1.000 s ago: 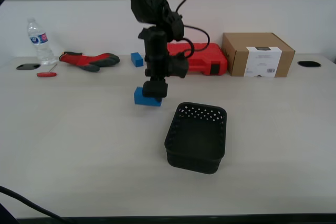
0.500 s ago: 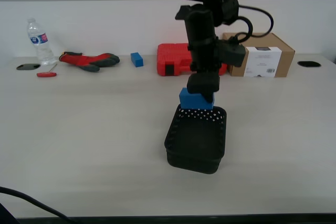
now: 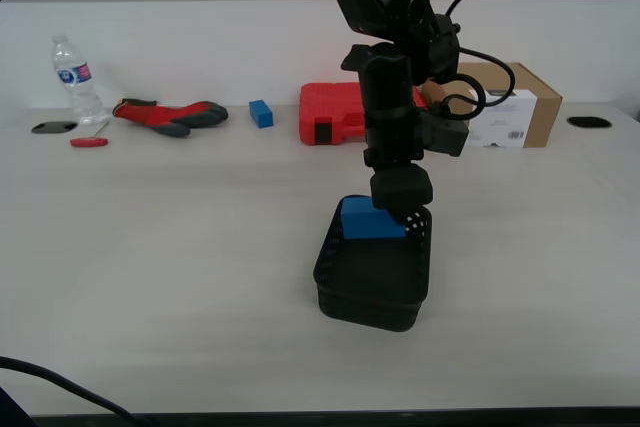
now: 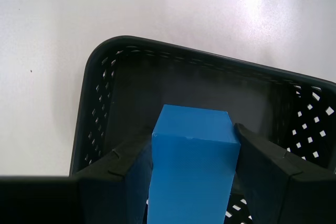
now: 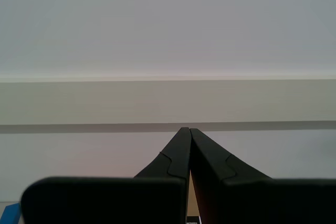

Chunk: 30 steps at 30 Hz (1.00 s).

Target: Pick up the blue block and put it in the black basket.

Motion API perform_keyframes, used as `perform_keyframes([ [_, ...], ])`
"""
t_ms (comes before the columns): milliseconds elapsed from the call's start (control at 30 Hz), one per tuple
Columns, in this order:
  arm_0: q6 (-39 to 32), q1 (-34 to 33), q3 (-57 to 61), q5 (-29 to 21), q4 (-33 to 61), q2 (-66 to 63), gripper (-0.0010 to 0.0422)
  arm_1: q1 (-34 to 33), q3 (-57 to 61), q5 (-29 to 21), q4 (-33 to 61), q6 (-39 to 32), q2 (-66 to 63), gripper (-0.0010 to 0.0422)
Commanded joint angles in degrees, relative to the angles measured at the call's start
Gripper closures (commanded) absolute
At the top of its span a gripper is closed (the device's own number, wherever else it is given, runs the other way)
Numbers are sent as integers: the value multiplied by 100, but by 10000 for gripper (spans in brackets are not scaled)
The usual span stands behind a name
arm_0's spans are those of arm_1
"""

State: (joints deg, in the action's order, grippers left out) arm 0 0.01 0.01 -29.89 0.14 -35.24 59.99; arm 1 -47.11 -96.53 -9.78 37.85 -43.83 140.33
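My first gripper (image 3: 395, 209) is shut on the blue block (image 3: 372, 220), a bright-blue brick, and holds it at the rim of the black basket (image 3: 345, 292), over its far end. In the first wrist view the blue block (image 4: 191, 171) sits between the two fingers (image 4: 118, 174) above the black basket's (image 4: 100, 103) inside. My second gripper (image 5: 188, 137) is shut and empty, pointing at a bare wall; it does not show in the exterior view.
A red tool case (image 3: 335, 112) and a cardboard box (image 3: 515, 102) stand behind the arm. A smaller blue block (image 3: 261, 113), red-and-grey gloves (image 3: 170, 115), a water bottle (image 3: 74, 77) and a red tool (image 3: 88, 142) lie at the back on the exterior view's left.
My first gripper carried the blue block from the table toward the exterior view's right, over the basket, and has lowered it to the rim.
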Motion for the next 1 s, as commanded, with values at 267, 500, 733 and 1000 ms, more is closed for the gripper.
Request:
perform_keyframes([
  [267, 0, 0, -11, 0, -20, 2, 413, -55, -52, 31, 153, 57, -83, 54],
  [500, 0, 0, -11, 0, -22, 2, 413, -52, -490, 28, 516, 214, -461, 380],
  [733, 0, 0, -11, 0, -22, 2, 413, -59, -448, 31, 538, 232, -461, 414],
  [1000, 0, 0, -11, 0, -22, 2, 413, -57, -448, 31, 494, 232, -472, 413],
])
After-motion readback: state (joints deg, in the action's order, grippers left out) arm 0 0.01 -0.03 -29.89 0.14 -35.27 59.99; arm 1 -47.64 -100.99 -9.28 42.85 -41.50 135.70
